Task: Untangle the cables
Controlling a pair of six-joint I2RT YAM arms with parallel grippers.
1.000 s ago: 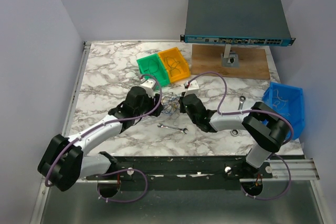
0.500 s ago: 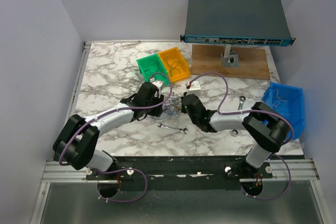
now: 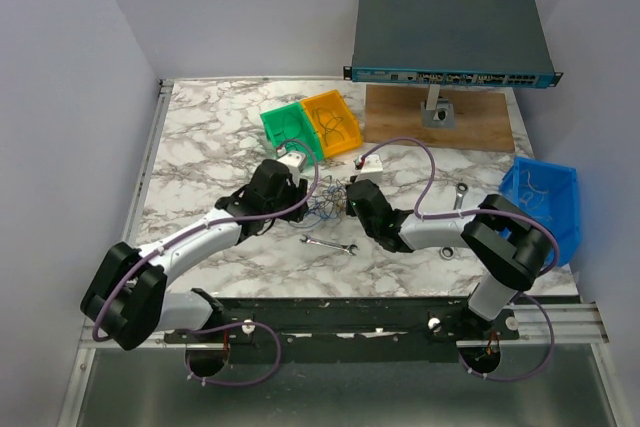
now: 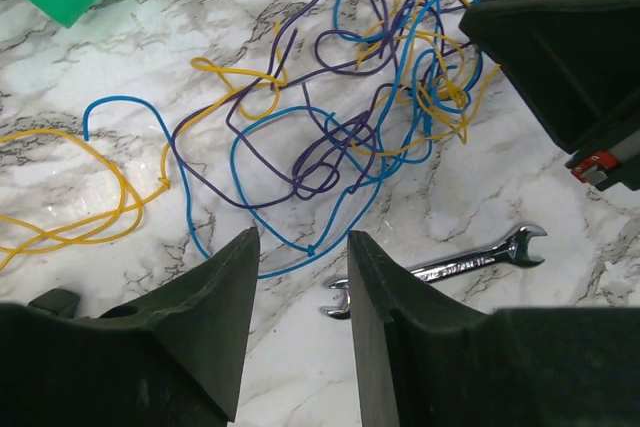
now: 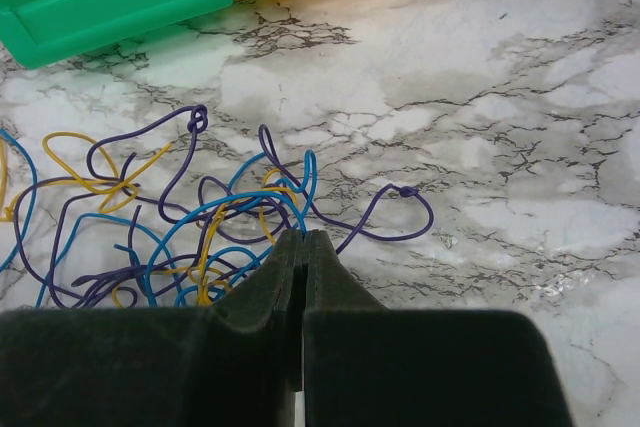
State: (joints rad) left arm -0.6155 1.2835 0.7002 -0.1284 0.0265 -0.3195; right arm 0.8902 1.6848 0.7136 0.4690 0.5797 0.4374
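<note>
Presently, the thin blue, yellow and purple wire cables (image 3: 325, 205) lie tangled on the white marble bench (image 3: 200, 137), between the two tools and just beyond a small steel spanner (image 3: 330, 243). Left tool (image 4: 302, 237): fingers spread above a blue loop, gripping nothing. Right tool (image 5: 303, 235): fingers pressed together, pinching a blue strand at the tangle's edge.

marble table (image 3: 200, 147) — cables (image 3: 325, 202), wrench (image 3: 331, 243)

Green bin (image 3: 290, 129) and yellow bin (image 3: 333, 119) touch at upper centre of the marble surface (image 3: 200, 147). Blue bin (image 3: 545, 205) at right edge. Wrench (image 3: 331, 243) lower centre. Network switch (image 3: 450, 37) above wooden board (image 3: 440, 119), upper right.
</note>
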